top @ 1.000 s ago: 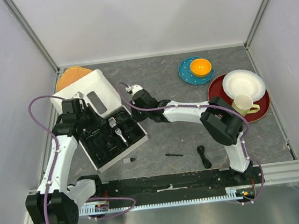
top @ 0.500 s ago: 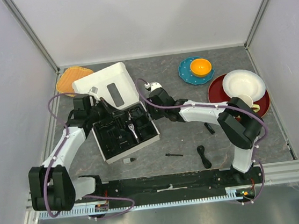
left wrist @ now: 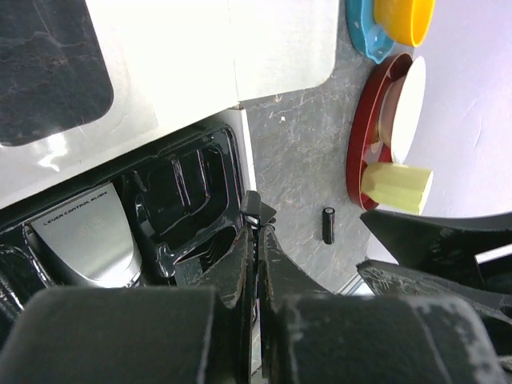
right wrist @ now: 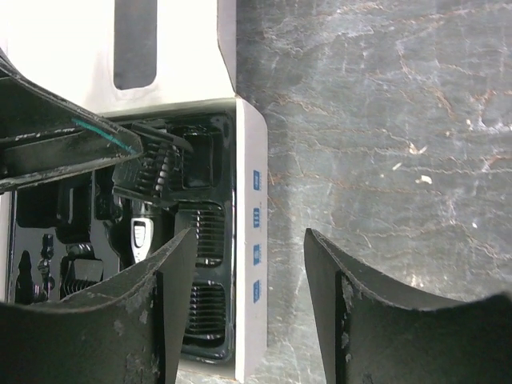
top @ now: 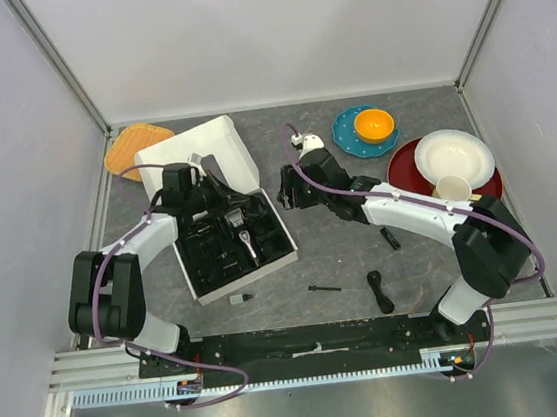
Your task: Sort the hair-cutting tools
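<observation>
Grey table [top: 344,251], where we note the clipper [top: 242,235] lying in the box [top: 251,277], left gripper [left wrist: 256,228] clenched over it, right gripper [right wrist: 248,234] spread, empty, above the box's rim.

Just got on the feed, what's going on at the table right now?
Both arms are at the white box. The left gripper is shut over its black tray, where the clipper lies. The right gripper is open beside the box's right wall, holding nothing. A thin brush, a cable, a small bit and a black piece lie loose on the table, not yet sorted.
</observation>
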`<control>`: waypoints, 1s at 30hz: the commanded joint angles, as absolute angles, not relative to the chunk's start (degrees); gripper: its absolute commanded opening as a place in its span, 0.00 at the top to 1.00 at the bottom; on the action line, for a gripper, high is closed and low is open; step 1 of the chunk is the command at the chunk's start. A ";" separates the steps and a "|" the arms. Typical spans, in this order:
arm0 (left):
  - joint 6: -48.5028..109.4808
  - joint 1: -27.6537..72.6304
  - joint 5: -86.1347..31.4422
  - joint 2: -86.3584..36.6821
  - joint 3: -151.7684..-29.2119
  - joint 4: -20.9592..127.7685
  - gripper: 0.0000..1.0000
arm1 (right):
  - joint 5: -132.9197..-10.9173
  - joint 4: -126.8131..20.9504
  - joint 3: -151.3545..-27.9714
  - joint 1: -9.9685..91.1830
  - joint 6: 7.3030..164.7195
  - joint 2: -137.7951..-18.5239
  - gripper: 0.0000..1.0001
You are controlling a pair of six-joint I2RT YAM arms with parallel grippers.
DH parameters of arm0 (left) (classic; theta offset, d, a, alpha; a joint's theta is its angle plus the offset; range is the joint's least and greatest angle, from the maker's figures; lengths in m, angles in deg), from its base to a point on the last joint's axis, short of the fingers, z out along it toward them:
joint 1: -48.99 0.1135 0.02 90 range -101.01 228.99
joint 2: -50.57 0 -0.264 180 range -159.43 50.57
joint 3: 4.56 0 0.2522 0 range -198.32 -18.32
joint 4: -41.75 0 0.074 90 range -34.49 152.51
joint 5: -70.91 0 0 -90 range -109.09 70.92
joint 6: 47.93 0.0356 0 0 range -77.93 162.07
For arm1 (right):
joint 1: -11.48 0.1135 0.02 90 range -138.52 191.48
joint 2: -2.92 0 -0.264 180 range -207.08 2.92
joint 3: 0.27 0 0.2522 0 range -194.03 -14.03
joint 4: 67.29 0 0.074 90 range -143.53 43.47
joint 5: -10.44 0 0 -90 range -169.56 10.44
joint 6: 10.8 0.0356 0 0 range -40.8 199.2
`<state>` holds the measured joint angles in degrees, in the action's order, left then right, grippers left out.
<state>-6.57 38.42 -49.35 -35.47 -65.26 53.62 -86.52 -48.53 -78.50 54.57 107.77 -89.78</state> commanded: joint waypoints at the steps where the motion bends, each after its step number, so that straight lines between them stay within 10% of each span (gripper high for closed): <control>1: -11.63 36.77 -44.50 -37.32 -67.36 48.31 0.98 | -86.15 -47.37 -75.47 53.76 109.78 -85.94 0.36; 30: -18.92 30.27 -28.49 -38.73 -61.83 43.47 0.98 | -84.66 -47.37 -70.46 51.74 111.54 -83.12 0.36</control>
